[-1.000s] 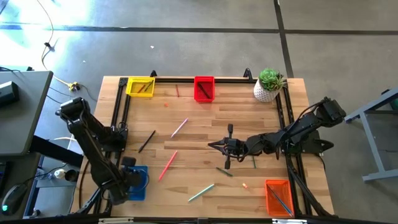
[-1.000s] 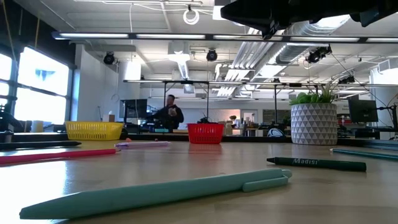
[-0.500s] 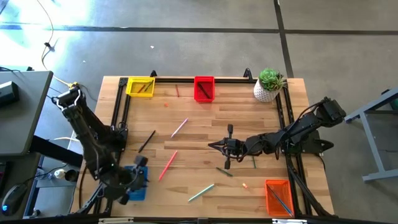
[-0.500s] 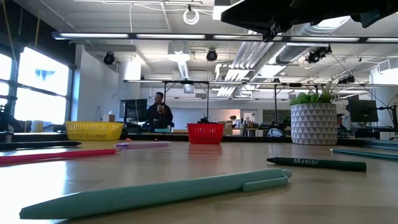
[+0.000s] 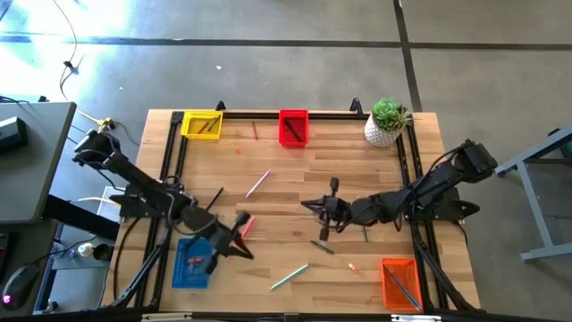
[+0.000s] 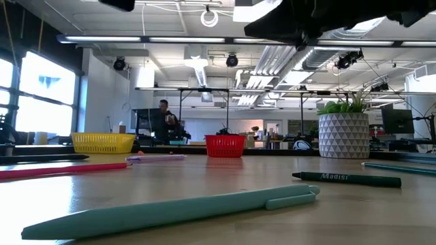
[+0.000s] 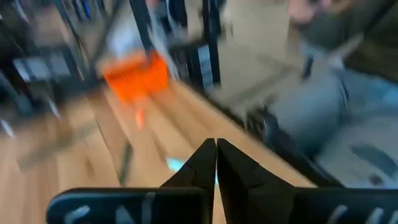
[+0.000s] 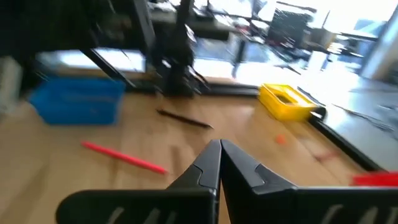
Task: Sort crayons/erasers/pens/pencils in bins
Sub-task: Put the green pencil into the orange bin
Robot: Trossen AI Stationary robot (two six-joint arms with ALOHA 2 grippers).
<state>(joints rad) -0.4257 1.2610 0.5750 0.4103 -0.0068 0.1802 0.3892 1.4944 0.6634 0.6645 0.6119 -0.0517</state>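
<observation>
left arm (image 5: 165,204) now past blue bin (image 5: 190,262), jaws closed

left claw (image 5: 243,243) closed, right claw (image 5: 320,213) closed

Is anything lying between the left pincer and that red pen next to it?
Nothing visible does. The shut left pincer hovers just beside the long red pen on the wooden table, with only bare wood around them.

Pale matt wood-plank table (image 5: 295,179), mesh plastic red bin (image 6: 225,145), faceted white pot (image 6: 343,135)
</observation>
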